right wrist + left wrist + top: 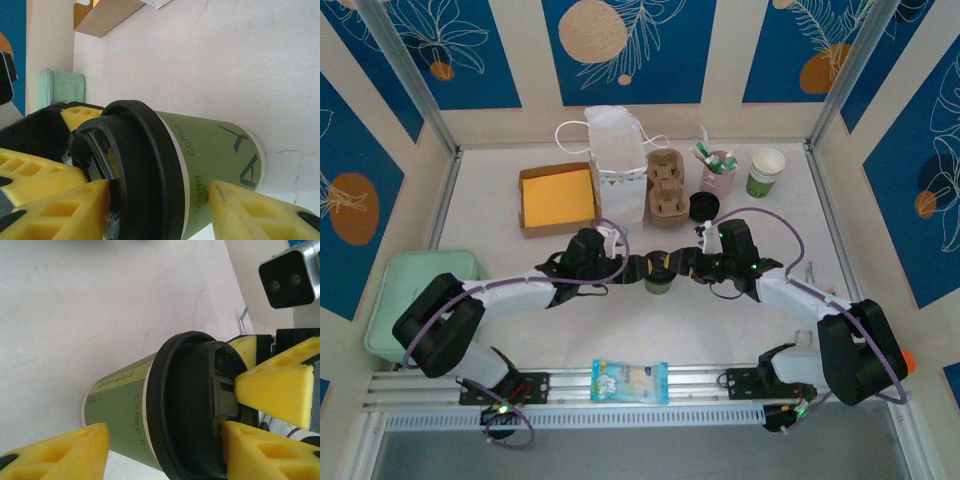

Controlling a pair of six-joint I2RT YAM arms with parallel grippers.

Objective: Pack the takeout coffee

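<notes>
A takeout coffee cup (658, 277), green with a black lid on it, stands mid-table between both grippers. My left gripper (638, 268) reaches it from the left and my right gripper (682, 266) from the right. In the left wrist view the cup (120, 410) lies between the partly closed left gripper (165, 450): one finger by the lower wall, one at the lid's top. The right gripper's fingers (280, 390) touch the lid there too. In the right wrist view the cup (215, 150) sits between the partly closed right gripper (159, 210). A second, unlidded paper cup (766, 172) stands back right.
Along the back stand a white paper bag (615, 150), a cardboard cup carrier (667, 190), an open brown box (557, 198), a pink cup of utensils (718, 172) and a loose black lid (705, 207). A mint tray (425, 290) lies left, a wipes packet (630, 382) near the front rail.
</notes>
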